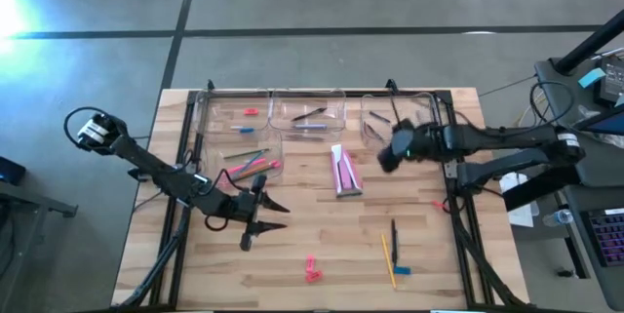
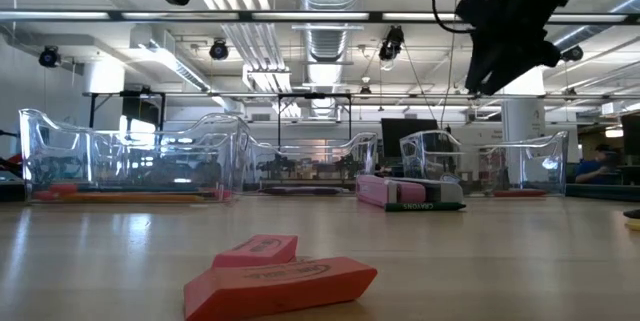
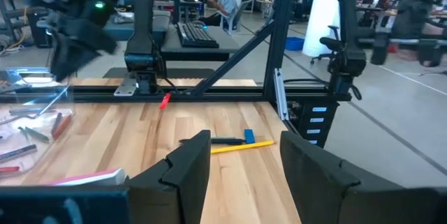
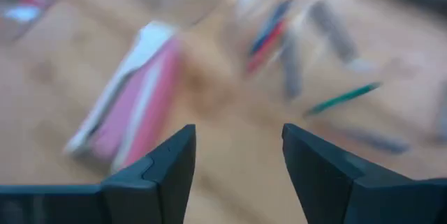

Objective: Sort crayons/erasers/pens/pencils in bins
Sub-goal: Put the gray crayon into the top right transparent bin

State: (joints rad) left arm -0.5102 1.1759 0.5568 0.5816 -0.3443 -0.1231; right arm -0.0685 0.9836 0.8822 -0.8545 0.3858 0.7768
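Four clear bins stand along the table's far side: one (image 1: 226, 113) with a red piece, one (image 1: 308, 113) with pens, one (image 1: 400, 118) at the right, and one (image 1: 252, 164) nearer, holding coloured sticks. Two pink-red erasers (image 1: 312, 270) (image 2: 280, 276) lie flat near the front edge. A black pen (image 1: 393, 238), a yellow pencil (image 1: 387, 257) and a blue piece (image 1: 402, 271) lie at the front right. My left gripper (image 1: 273, 214) (image 3: 244, 161) is open, level, left of centre. My right gripper (image 1: 385, 154) (image 4: 237, 158) is open, hanging above the right bin, tilted down.
A pink and white crayon box (image 1: 344, 172) (image 2: 405, 193) lies flat at the table's middle. A small red stick (image 1: 439, 204) (image 3: 165, 101) lies by the right frame rail. Black frame rails border the table. Bare wood lies between the erasers and the bins.
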